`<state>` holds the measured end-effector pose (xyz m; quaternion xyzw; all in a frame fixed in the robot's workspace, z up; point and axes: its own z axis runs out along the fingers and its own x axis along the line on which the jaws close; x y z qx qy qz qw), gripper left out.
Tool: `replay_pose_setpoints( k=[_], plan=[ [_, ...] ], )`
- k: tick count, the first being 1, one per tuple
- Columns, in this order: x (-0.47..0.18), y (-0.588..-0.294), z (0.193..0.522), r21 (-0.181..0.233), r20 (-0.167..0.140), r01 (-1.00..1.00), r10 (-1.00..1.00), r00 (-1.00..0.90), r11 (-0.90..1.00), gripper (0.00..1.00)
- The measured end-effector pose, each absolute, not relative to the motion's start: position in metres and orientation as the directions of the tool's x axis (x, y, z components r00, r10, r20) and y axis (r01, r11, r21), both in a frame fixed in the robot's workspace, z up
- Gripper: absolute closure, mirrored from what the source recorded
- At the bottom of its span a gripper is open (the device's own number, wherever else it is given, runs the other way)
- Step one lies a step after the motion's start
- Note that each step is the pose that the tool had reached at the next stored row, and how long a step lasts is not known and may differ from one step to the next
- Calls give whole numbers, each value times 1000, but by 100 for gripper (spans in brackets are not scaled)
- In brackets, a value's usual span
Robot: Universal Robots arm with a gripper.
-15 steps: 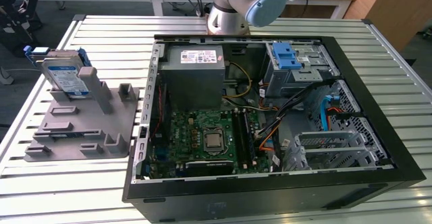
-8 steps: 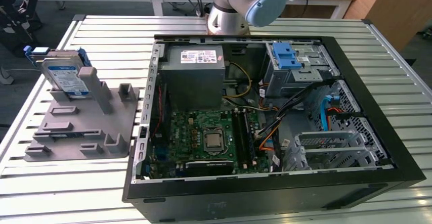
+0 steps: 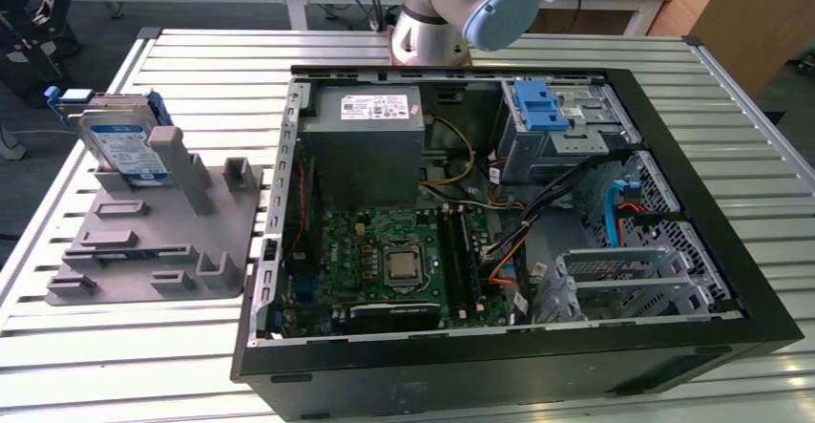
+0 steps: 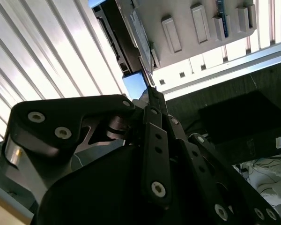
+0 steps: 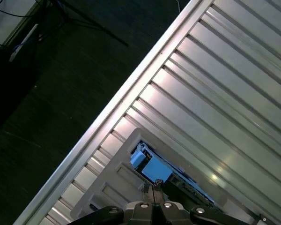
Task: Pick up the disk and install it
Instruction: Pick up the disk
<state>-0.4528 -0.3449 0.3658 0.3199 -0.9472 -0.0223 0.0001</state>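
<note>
Disk [image 3: 124, 148] stands on edge in grey fixture [image 3: 153, 242] on bench [image 3: 128, 366], at the exterior view's left, beside open computer case [image 3: 713, 280]. Silver-grey body, blue-and-white label, 2 blue side rails. I judge it dense, rigid and shock-sensitive, best held by the upper edge across its faces. In the first wrist view, gripper [image 5: 153, 188] points toward it, fingers pressed together, holding nothing.

Arm [image 3: 440, 22] got chopped off by the exterior view's top edge. The disk [image 3: 125, 144] had its lower part buried behind the grey holder's [image 3: 166, 251] posts. In the first wrist view the gripper [image 5: 153, 188] covered part of the disk, and the picture edge cut the gripper's body.
</note>
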Motion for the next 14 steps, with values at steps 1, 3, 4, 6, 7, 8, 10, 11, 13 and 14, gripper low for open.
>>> replay_pose_setpoints(
  k=[1,3,4,6,7,8,10,11,13,14],
  plan=[
    [-453,-345,366,42,-14,-616,-616,-788,787,89],
    [-453,-345,366,42,-14,-639,-639,-769,768,89],
    [-453,-345,366,42,-14,-651,-651,-759,758,89],
    [-453,-345,365,42,-14,-674,-674,-739,738,89],
    [-453,-345,365,42,-14,-685,-685,-729,728,89],
    [-453,-345,365,42,-14,-696,-696,-718,717,89],
    [-453,-345,365,42,-15,-719,-719,-695,694,89],
    [-453,-345,365,42,-15,-731,-731,-682,681,89],
    [-453,-345,365,42,-14,-755,-755,-656,655,89],
    [-453,-345,365,42,-14,-766,-767,-642,641,89]
  ],
)
